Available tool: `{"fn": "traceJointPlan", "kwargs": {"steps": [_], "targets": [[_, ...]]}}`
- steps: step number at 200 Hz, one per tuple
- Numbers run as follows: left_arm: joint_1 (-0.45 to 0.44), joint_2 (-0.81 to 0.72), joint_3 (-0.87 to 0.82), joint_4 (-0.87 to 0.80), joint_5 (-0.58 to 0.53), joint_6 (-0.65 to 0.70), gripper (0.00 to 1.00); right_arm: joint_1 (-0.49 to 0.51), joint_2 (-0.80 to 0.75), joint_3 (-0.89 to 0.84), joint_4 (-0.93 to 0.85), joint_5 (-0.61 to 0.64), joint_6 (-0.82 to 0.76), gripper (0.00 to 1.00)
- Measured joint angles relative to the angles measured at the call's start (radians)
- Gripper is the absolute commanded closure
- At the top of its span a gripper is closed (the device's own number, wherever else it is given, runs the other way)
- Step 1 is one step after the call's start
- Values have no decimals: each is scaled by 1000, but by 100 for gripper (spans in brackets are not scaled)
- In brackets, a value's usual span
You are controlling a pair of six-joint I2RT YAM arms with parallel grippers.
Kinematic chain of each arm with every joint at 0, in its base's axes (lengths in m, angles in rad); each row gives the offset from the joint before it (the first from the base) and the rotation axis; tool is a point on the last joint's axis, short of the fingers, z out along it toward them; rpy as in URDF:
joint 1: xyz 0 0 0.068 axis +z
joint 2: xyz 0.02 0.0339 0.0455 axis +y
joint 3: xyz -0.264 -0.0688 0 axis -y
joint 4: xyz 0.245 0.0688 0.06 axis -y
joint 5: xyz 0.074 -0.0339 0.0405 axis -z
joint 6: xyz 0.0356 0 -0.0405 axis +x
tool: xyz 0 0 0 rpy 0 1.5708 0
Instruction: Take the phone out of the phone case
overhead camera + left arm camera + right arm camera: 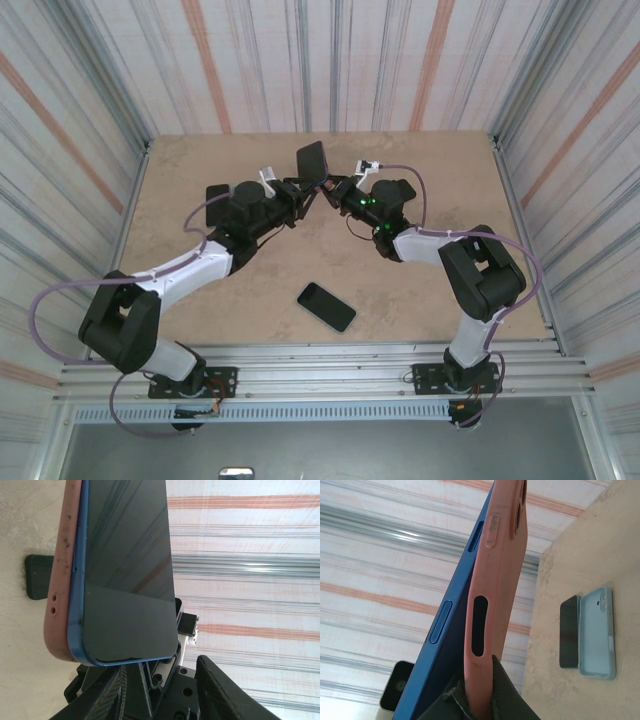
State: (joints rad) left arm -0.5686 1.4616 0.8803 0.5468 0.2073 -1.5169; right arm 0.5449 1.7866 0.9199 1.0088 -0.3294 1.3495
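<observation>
A blue-edged phone [311, 160] in a pink phone case is held up in the air over the middle of the table, between the two arms. In the right wrist view my right gripper [481, 692] is shut on the lower edge of the pink case [495, 580]. The phone's blue side [452, 625] stands a little out of the case there. In the left wrist view the phone's dark screen [125, 570] faces me, with the pink case [57, 580] along its left side. My left gripper [160, 672] sits just under the phone's bottom corner with its jaws apart. Its right finger [225, 690] is clear of the phone.
A black phone [326, 306] lies flat on the table near the front. A light blue case [597, 632] and a dark phone [569, 631] lie side by side on the table at the left, behind the left arm [216, 196]. Striped walls close in three sides.
</observation>
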Motion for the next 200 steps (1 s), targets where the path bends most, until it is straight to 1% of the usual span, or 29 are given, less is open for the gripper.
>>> {"fn": "traceJointPlan", "kwargs": {"steps": [38,102,143,159,200], "targets": [[1,19,0,16,-6,-2,64,2,0,-14,22,20,0,94],[6,21,4,28,-64,-3,66,14,0,-27,78,23,0,93],[6,47,17,42,-82,-9,76,19,8,-28,101,23,0,93],[6,56,26,40,-82,-9,81,19,9,-28,105,23,0,93],[5,60,52,44,-79,-9,89,20,10,-28,105,45,-16,93]]}}
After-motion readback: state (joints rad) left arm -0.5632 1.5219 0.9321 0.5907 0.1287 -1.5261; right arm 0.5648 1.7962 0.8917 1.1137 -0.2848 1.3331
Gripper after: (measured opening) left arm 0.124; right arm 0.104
